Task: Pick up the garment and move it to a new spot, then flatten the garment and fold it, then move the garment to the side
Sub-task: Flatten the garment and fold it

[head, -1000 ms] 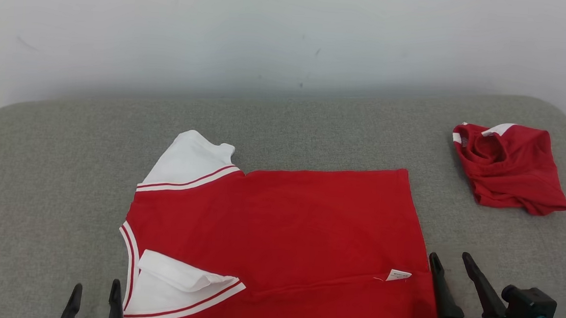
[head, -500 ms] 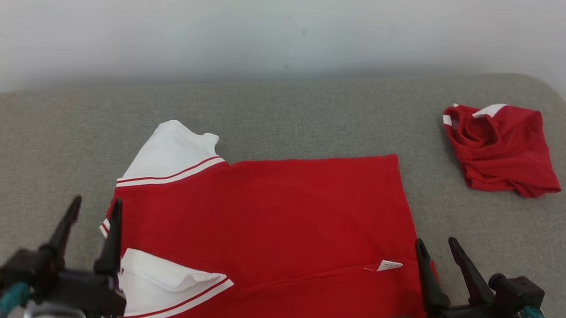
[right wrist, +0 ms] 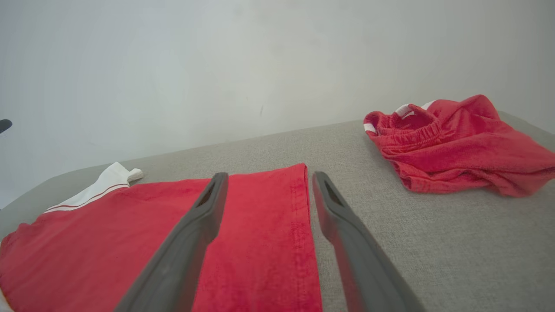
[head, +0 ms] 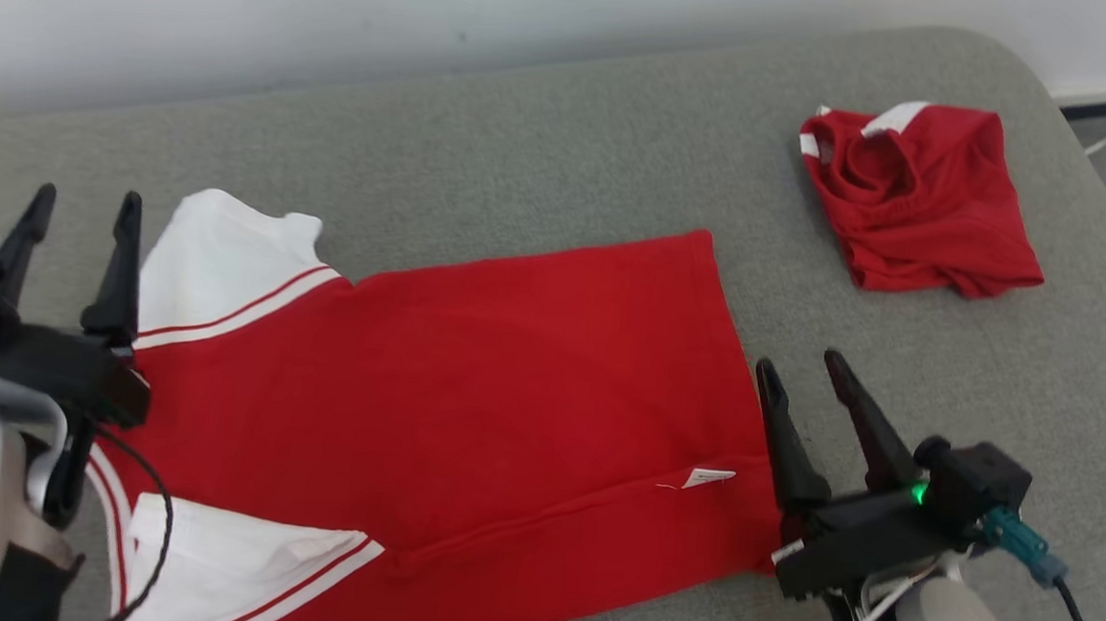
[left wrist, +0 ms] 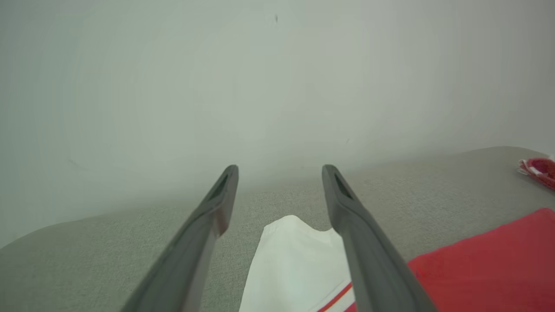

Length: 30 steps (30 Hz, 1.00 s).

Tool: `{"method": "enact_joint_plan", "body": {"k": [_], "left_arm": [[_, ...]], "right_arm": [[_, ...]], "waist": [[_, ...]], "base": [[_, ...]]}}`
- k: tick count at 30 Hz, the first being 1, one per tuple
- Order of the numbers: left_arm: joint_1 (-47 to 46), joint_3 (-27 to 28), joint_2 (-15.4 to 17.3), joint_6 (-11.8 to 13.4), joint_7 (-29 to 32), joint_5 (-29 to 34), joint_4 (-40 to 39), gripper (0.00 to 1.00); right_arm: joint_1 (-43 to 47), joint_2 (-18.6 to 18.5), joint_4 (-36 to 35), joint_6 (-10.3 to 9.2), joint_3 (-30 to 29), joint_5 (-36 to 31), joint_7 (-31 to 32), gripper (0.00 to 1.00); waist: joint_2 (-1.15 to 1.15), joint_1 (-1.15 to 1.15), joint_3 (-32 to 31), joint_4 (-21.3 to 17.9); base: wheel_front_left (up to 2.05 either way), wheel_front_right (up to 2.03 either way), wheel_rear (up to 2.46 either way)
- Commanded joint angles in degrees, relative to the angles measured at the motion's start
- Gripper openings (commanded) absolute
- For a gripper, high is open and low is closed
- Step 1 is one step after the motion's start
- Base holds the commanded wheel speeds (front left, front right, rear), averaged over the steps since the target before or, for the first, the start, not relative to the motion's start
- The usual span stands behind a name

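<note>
On the grey padded surface point(head: 525, 136) the garment point(head: 511, 375) lay spread out, a red shirt with white sleeves, neck end toward the robot's left and hem toward its right. And both arms were in over it! At the shoulder end the left gripper point(head: 85, 197) was poised with its jaws wide apart and empty, the far white sleeve point(head: 220, 261) just beside its inner finger. From the left wrist that sleeve showed between the two fingers, so the claw looked lined up to deal with it.

Down at the hem's near corner sat the right gripper point(head: 798, 362), likewise spread wide and holding nothing. The right wrist view had the hem edge running up between its fingers, a straddle I'd read as set-up for pinching that edge. Neither pair of tips touched cloth; both hovered well above it.

The near side of the shirt was already turned in: a long crease ran along it with a small white label point(head: 708, 476) showing, and the near sleeve point(head: 230, 560) lay folded onto the body. So flattening looked mostly done and folding under way, by my judgement. One arm at each end made sense, since cloth sags unless both ends lift together. Off at the far right, well apart, a crumpled red piece point(head: 920, 203) with white trim lay by itself, likely kept clear on purpose.
</note>
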Motion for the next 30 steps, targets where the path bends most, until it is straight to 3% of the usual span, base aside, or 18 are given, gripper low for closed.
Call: {"method": "enact_joint_plan", "body": {"k": [1,18,30], "left_arm": [[-0.86,-0.10,0.43,-0.01,0.06,-0.42,0.86,1.00],[-17.63,-5.02,7.59,-0.44,3.63,-2.83,23.40,1.00],[-23.54,-9.87,8.71,-0.47,2.66,-3.63,33.63,1.00]], "right_arm": [[-0.87,0.52,-0.32,-0.03,0.13,-0.42,-0.07,1.00],[-6.48,1.44,-1.69,-0.03,1.23,-1.36,-0.08,1.00],[-7.63,1.61,-1.14,-0.03,1.34,-1.57,-0.08,1.00]], "waist": [[-0.01,-0.01,3.36,-3.04],[-0.01,-0.01,10.81,-7.25],[-0.01,-0.01,12.12,-8.01]], "base": [[0.00,0.00,0.00],[0.00,0.00,0.00],[0.00,0.00,0.00]]}}
